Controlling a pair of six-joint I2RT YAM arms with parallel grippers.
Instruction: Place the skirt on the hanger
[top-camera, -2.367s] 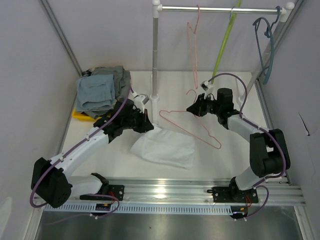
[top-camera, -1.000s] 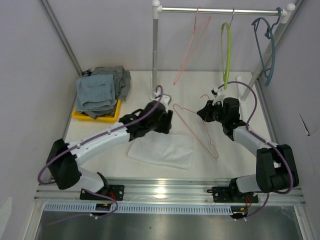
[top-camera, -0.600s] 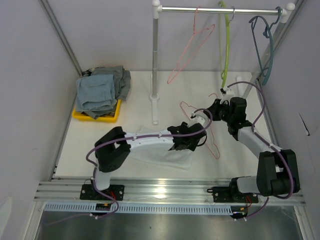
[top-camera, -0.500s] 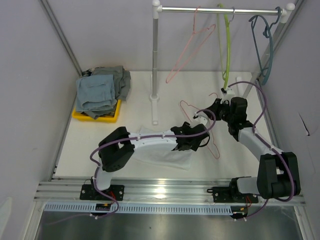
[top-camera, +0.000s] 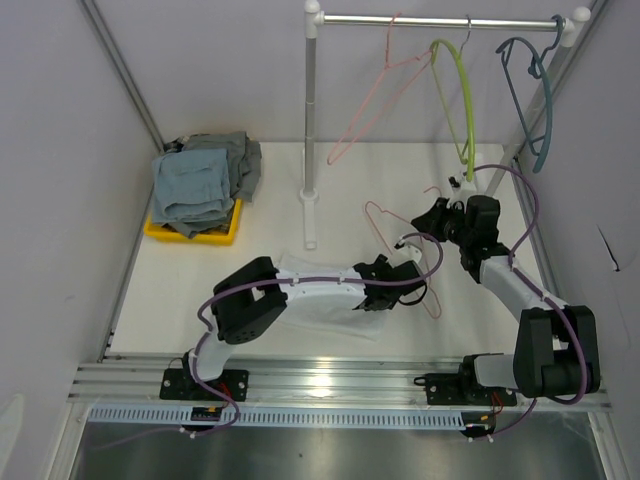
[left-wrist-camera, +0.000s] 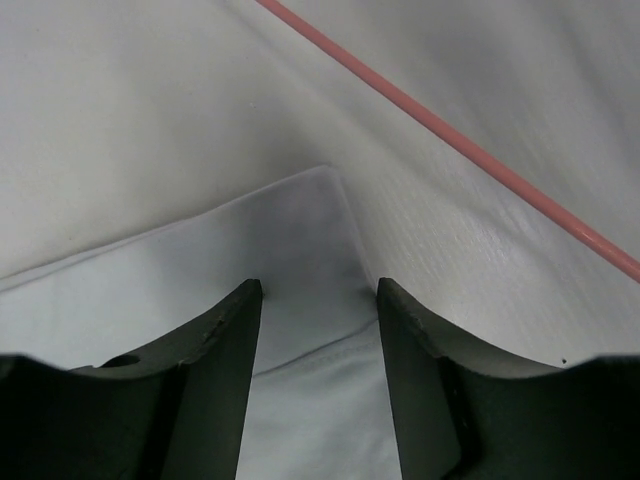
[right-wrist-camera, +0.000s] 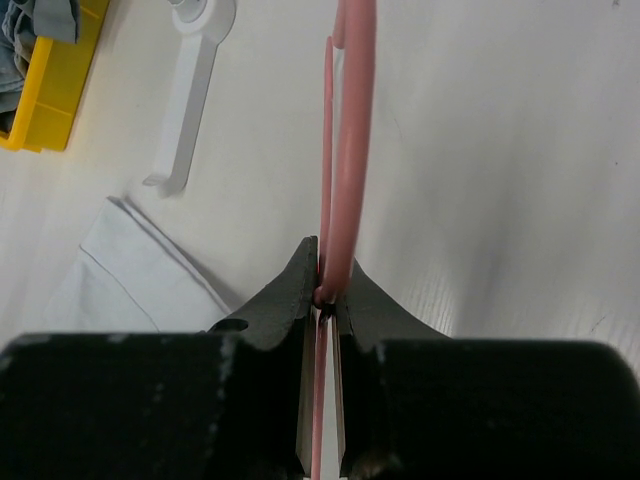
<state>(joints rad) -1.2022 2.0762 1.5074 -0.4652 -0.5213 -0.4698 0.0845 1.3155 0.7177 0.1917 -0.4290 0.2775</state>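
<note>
The skirt (top-camera: 340, 320) is a thin white cloth lying flat on the surface (top-camera: 200, 270), at about 6 o'clock from the rack's post (top-camera: 311, 120). The left arm lies across most of it. It looks light and limp, so I judge it will sag and fold as soon as it is lifted, and a shallow pinch could let it slip. The hemmed corner seems the best place to take hold (the seam gives the fingers something thicker to bite), with a deep grip.

The left arm reaches low and long toward 3 o'clock. Its left hand (left-wrist-camera: 318, 288) is open: the two fingers (left-wrist-camera: 225, 370) stand either side of the skirt's corner, which points up between them, not yet pinched. Just past that corner, toward 1 o'clock in the wrist view, runs the wire of the pink hanger (right-wrist-camera: 352, 130).

The right arm is stretched toward 11 o'clock from its base. The right hand (right-wrist-camera: 322, 285) is clamped shut on the hanger's thin wire, holding it tilted with its lower end near the surface beside the skirt. The wire looks stiff, smooth and a little springy, and I expect it could twist in so narrow a grip once cloth drags on it.
</note>
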